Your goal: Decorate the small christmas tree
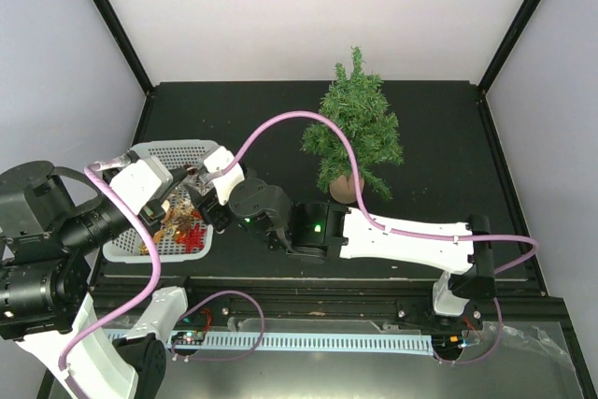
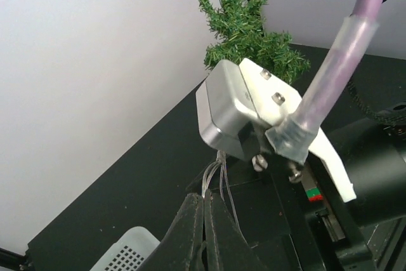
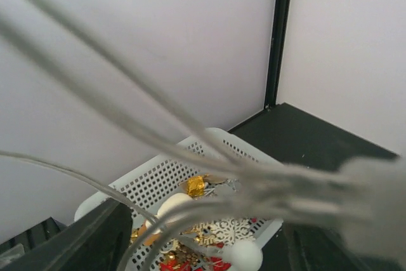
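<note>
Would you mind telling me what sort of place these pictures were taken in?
Most likely a robot test cell in a lab, not a home: plain white panels in black frame posts enclose a black tabletop, with a small christmas tree and a white basket of ornaments staged on it.

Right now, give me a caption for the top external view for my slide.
Left gripper and right gripper meet over the ornament basket; the small christmas tree stands apart.

Green small christmas tree [image 1: 360, 123], tan stump [image 1: 342, 188]; white perforated basket [image 1: 173, 149]; red, gold ornaments [image 1: 192, 235]; clear threads [image 2: 212, 176]; black table [image 1: 234, 119]
</note>
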